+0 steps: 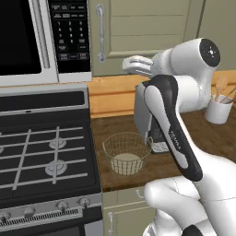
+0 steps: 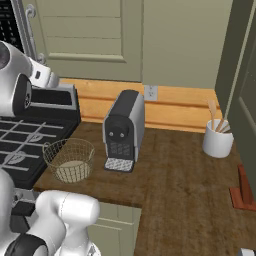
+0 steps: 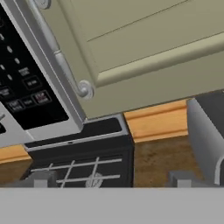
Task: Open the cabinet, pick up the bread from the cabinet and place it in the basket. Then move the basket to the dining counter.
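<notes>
Our gripper (image 3: 109,178) stands released, fingertips (image 3: 41,178) spread wide and holding nothing. Above and ahead of them we see the shut cabinet (image 3: 144,48) and its handle (image 3: 61,61). The right base view adds the basket (image 2: 69,159) beside the coffee machine (image 2: 122,130).

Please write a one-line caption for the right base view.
Empty wire basket beside a coffee machine on the wooden counter, below the closed cabinet.

The basket (image 1: 125,153) sits between the stove (image 1: 44,156) and coffee machine (image 2: 123,130).
</notes>
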